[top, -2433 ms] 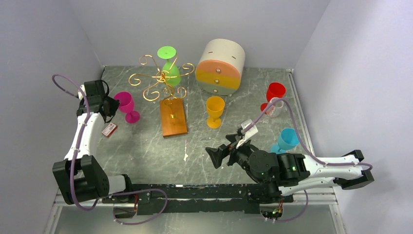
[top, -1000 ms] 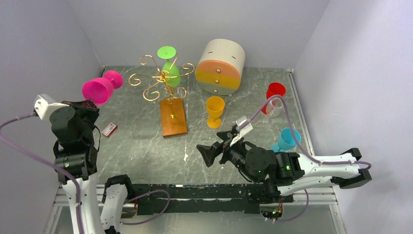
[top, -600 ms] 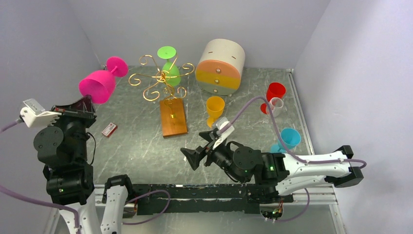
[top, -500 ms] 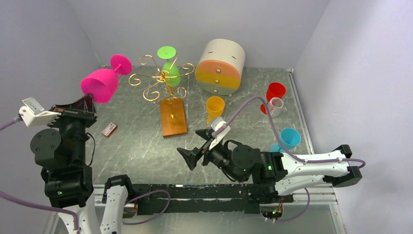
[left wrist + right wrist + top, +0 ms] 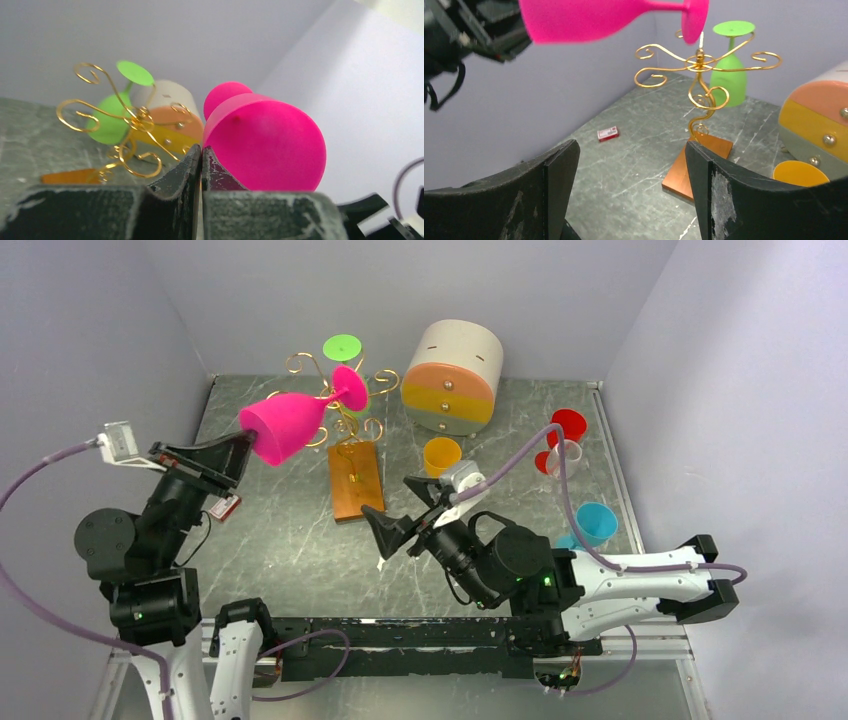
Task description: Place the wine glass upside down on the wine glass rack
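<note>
My left gripper [image 5: 240, 448] is shut on the rim of the pink wine glass [image 5: 290, 425] and holds it on its side in the air. The glass's foot [image 5: 350, 387] is right by the top of the gold wire wine glass rack [image 5: 340, 418], which stands on its brown wooden base [image 5: 356, 480]. In the left wrist view the closed fingertips [image 5: 201, 148] pinch the pink bowl [image 5: 265, 145]. A green glass [image 5: 345, 370] hangs upside down on the rack's far side. My right gripper [image 5: 400, 515] is open and empty, facing the rack [image 5: 699, 62].
A round cream drawer box [image 5: 452, 375] stands behind the rack on the right. An orange glass [image 5: 441, 455], a red glass [image 5: 567, 427], a small clear glass [image 5: 566, 455] and a blue glass [image 5: 595, 523] stand to the right. A small red box [image 5: 224, 506] lies at the left.
My left arm lifted the pink glass off the table at the left, tipped it on its side and swung it right to the rack. My right arm moved left, still open.
</note>
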Controlling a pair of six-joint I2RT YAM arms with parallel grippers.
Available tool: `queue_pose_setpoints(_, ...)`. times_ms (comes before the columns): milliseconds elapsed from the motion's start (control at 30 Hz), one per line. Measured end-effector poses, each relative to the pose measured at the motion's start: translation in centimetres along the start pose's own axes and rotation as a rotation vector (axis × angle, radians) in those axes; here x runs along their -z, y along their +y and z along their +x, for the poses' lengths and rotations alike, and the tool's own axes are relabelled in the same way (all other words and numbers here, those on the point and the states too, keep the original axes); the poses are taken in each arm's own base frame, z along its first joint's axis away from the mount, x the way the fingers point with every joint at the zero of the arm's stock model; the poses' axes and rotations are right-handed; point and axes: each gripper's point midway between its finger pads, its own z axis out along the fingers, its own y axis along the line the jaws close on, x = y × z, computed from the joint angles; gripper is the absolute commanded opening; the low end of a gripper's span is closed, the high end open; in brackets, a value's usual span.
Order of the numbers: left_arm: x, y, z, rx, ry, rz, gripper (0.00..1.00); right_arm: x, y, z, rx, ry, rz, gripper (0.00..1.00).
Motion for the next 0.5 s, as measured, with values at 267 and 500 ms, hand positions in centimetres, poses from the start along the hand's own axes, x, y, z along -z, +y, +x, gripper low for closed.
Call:
queue_pose_setpoints(267, -0.3, -1.5, 3.0, 0.111, 0.155, 0.146, 0.07, -2.2, -5.7, -0.6, -0.056, -0.058, 0.196, 0.64)
queue_pose_setpoints(500, 0.3, -3.5, 3.1, 0.125, 0.192, 0.242, 0.07, -3.6, -8.1, -1.7, -0.118, -0.094, 0.155, 0.63)
